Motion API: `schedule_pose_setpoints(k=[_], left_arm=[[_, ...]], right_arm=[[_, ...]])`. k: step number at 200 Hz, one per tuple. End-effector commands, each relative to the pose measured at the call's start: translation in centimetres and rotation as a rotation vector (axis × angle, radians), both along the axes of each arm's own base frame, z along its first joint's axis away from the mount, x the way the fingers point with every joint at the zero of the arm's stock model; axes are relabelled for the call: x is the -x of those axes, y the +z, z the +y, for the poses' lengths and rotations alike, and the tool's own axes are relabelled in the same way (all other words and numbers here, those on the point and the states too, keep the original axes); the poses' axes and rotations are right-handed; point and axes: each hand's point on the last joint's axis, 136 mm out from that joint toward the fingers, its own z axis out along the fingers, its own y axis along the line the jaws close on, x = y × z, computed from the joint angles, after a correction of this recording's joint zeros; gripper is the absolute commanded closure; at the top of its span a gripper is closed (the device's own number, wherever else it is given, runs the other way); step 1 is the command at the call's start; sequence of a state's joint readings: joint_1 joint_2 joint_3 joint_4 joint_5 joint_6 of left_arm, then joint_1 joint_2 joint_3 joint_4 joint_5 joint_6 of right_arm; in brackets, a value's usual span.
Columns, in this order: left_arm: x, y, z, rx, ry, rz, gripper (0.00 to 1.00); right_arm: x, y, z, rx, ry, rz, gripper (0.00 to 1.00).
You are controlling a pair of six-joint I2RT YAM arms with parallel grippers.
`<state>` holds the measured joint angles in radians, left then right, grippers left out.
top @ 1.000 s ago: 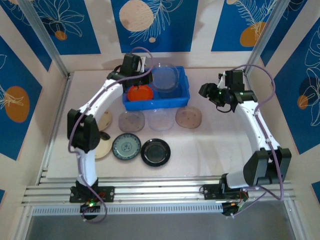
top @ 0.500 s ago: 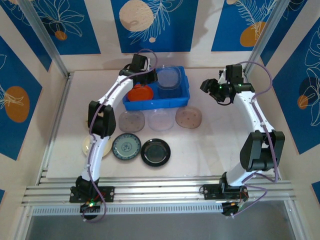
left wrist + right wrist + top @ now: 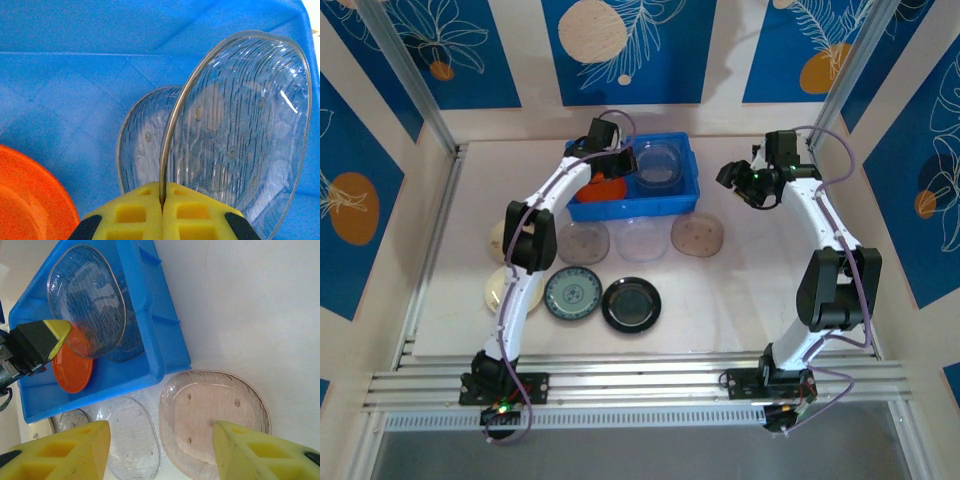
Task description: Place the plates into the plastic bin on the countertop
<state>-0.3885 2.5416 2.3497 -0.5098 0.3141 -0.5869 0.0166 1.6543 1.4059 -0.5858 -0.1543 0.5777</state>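
The left fingers (image 3: 135,215) are clenched on the rim of a clear plate (image 3: 240,125), now lower in the plastic bin (image 3: 75,75) than a second ago, beside the orange plate (image 3: 25,200). The next move is probably to let go gently. The right fingers (image 3: 65,450) hang released above a tinted plate (image 3: 215,415) on the tabletop (image 3: 240,300), almost where they were.

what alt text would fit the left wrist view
The left claw is shut on the rim of a clear ribbed plate, holding it on edge over the blue bin. A second clear plate shows behind it, an orange plate at lower left.
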Motion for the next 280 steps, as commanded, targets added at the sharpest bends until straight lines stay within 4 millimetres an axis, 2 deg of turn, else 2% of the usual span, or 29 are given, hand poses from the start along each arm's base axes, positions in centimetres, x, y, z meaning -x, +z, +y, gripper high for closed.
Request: schedule_pose_setpoints(k=[1,48,72,97,138,169,213,246,259,280], left_arm=[[-0.6,-0.1,-0.5,0.016,-0.005,-0.015,1.0],[-0.6,-1.5,-1.2,0.02,-0.004,0.0,1.0],[-0.5,-1.8,-1.5,0.024,-0.005,0.005,0.82],[-0.7,-1.6,-1.6,0.024,-0.002,0.0,0.71],[-1.1,0.0,-1.6,0.031,0.001,-0.027,0.62],[-0.9,2.7,-2.3,0.067,-0.018,-0.064,0.59],[1.1,9.4,-3.6,0.078,-0.088,-0.17,0.56],[4.5,14.4,-3.6,0.078,-0.138,-0.239,0.56],[6.3,15.8,-3.2,0.079,-0.156,-0.258,0.55],[9.4,16.8,-2.4,0.068,-0.181,-0.28,0.54]], right_arm=[[-0.4,0.3,0.7,-0.017,0.031,-0.013,0.43],[-0.3,0.0,0.8,-0.011,0.033,-0.004,0.43],[-0.3,-0.2,0.9,-0.01,0.035,0.0,0.43],[-0.2,-0.4,0.9,0.007,0.035,0.006,0.43],[0.5,-1.3,0.8,0.023,0.03,0.023,0.43],[1.1,-3.0,-0.1,0.06,0.009,0.057,0.48],[2.1,-6.5,-0.9,0.105,-0.004,0.147,0.53],[3.0,-8.6,-0.9,0.107,-0.005,0.198,0.53],[3.3,-9.3,-1.0,0.108,-0.003,0.214,0.53],[4.0,-10.3,-0.9,0.113,0.003,0.242,0.54]])
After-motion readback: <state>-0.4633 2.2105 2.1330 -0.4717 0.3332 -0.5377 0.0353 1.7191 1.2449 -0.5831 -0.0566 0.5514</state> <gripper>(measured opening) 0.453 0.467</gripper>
